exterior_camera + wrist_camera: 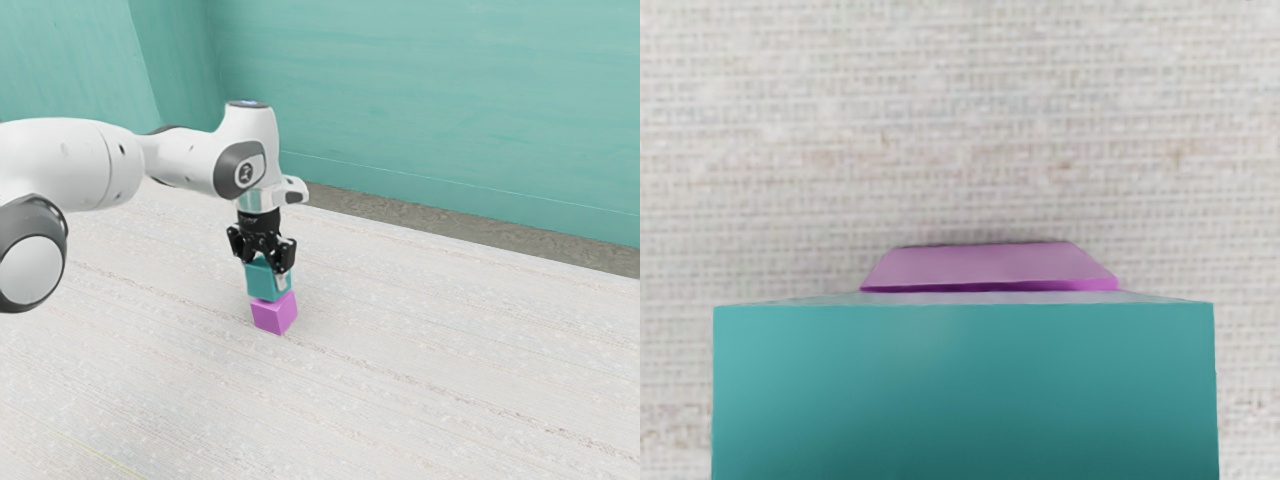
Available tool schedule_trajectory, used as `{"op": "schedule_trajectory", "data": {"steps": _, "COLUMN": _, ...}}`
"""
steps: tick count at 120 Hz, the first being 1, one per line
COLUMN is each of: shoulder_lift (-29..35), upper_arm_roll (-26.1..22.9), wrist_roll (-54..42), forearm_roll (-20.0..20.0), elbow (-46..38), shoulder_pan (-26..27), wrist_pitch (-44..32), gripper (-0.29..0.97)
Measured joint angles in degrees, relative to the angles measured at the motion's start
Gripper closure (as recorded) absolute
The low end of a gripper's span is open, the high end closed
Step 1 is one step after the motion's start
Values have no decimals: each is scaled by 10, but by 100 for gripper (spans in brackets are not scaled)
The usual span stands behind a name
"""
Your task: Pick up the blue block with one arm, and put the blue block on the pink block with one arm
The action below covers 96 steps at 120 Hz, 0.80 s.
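A teal-blue block [266, 281] sits between the black fingers of my gripper [266, 262], which is shut on it. Directly below it rests the pink block [274, 312] on the pale table [450, 360]; the blue block's underside meets or nearly meets the pink block's top, and I cannot tell which. In the wrist view the blue block [965, 390] lies just under my hand, and a strip of the pink block's top [988, 268] shows beyond its far edge.
The tabletop spreads wide and flat around the two blocks. Teal walls [450, 90] rise behind the table's far edge. The white arm [120, 165] comes in from the exterior view's left.
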State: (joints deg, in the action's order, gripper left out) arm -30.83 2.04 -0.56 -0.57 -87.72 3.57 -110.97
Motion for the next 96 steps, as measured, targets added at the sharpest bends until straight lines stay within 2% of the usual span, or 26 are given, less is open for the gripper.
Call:
{"op": "schedule_trajectory", "data": {"steps": 9, "shoulder_lift": 0, "upper_arm_roll": 0, "wrist_roll": 6, "forearm_roll": 0, "elbow": 0, "shoulder_pan": 1, "wrist_pitch": -1, "gripper": 31}}
{"op": "schedule_trajectory", "data": {"steps": 38, "shoulder_lift": -3, "upper_arm_roll": -1, "wrist_roll": 15, "forearm_roll": -1, "elbow": 0, "shoulder_pan": 6, "wrist_pitch": -1, "gripper": 13}}
{"op": "schedule_trajectory", "data": {"steps": 56, "shoulder_lift": 16, "upper_arm_roll": -2, "wrist_roll": 18, "forearm_roll": 11, "elbow": 1, "shoulder_pan": 7, "wrist_pitch": 0, "gripper": 7}}
{"op": "schedule_trajectory", "data": {"steps": 74, "shoulder_lift": 84, "upper_arm_roll": -7, "wrist_roll": 21, "forearm_roll": 38, "elbow": 1, "shoulder_pan": 13, "wrist_pitch": 14, "gripper": 3}}
{"op": "schedule_trajectory", "data": {"steps": 96, "shoulder_lift": 242, "upper_arm_roll": -15, "wrist_roll": 20, "forearm_roll": 105, "elbow": 3, "shoulder_pan": 40, "wrist_pitch": 114, "gripper": 1}}
